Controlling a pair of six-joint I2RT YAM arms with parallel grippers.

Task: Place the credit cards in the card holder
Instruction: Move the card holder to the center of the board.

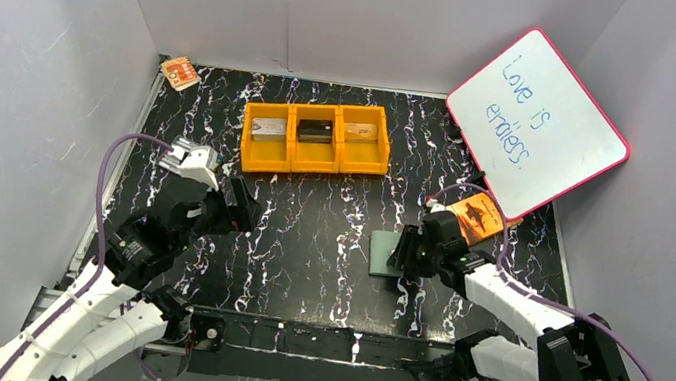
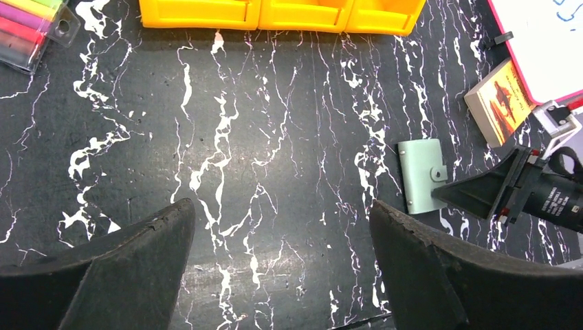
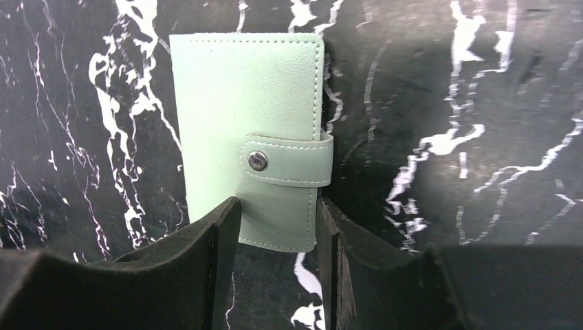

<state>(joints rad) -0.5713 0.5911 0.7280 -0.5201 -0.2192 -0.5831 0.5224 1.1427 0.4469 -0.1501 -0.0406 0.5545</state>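
Observation:
The card holder (image 1: 386, 254), a closed grey-green wallet with its snap tab fastened, lies flat on the black marbled table; it also shows in the left wrist view (image 2: 421, 172) and the right wrist view (image 3: 240, 103). My right gripper (image 1: 402, 256) (image 3: 278, 206) is low over its near right corner, jaws narrowly open and straddling that corner. A silver-grey card (image 1: 269, 128), a black card (image 1: 316, 130) and a tan card (image 1: 359, 132) lie one per compartment in the orange tray (image 1: 313, 159). My left gripper (image 1: 245, 207) (image 2: 282, 210) is wide open and empty above bare table.
A pink-framed whiteboard (image 1: 536, 124) leans at the back right. An orange patterned packet (image 1: 478, 217) (image 2: 500, 103) lies just behind my right gripper. A set of coloured markers (image 2: 27, 31) lies far left. A small orange packet (image 1: 180, 73) sits at the back left corner.

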